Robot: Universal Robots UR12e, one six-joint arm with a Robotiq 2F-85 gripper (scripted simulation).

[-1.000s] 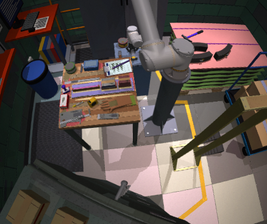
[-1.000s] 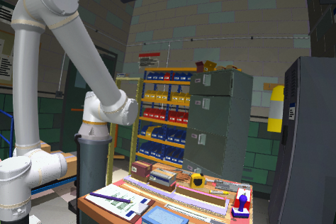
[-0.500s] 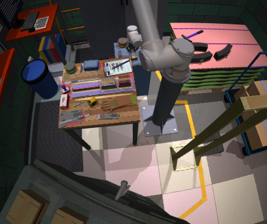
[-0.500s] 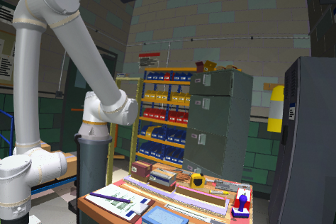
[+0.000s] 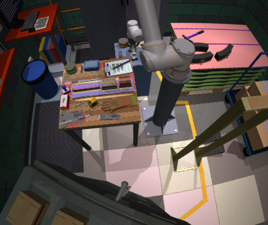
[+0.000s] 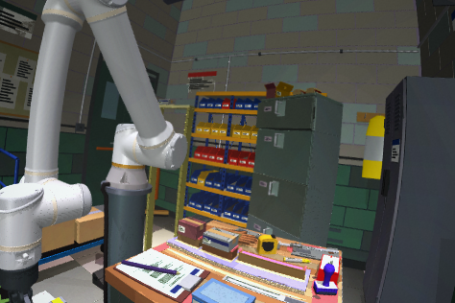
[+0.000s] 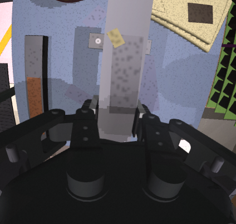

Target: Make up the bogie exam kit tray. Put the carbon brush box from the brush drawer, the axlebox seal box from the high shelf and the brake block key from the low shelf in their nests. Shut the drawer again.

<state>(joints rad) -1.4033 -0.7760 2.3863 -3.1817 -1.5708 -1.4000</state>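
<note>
The brake block key (image 7: 124, 68), a long grey speckled bar with a small yellow tag near its far end, points away from me over a pale blue shelf surface (image 7: 178, 79). A second grey bar with a rust-orange section (image 7: 34, 77) lies on that surface to the left. On the wooden table, the kit tray (image 5: 102, 85) carries a dark red box (image 6: 191, 228) and a grey-topped box (image 6: 220, 239) side by side, with a long nest (image 6: 273, 263) beside them. My gripper (image 7: 117, 118) is closed on the near end of the brake block key.
The grey drawer cabinet (image 6: 293, 168) stands behind the table, next to bin shelves (image 6: 221, 153). A clipboard (image 5: 117, 66), tape measure (image 5: 91, 102) and hand tools crowd the table. Beige pads (image 7: 192, 12) lie at the shelf's right, green foam (image 7: 226, 71) beyond its edge.
</note>
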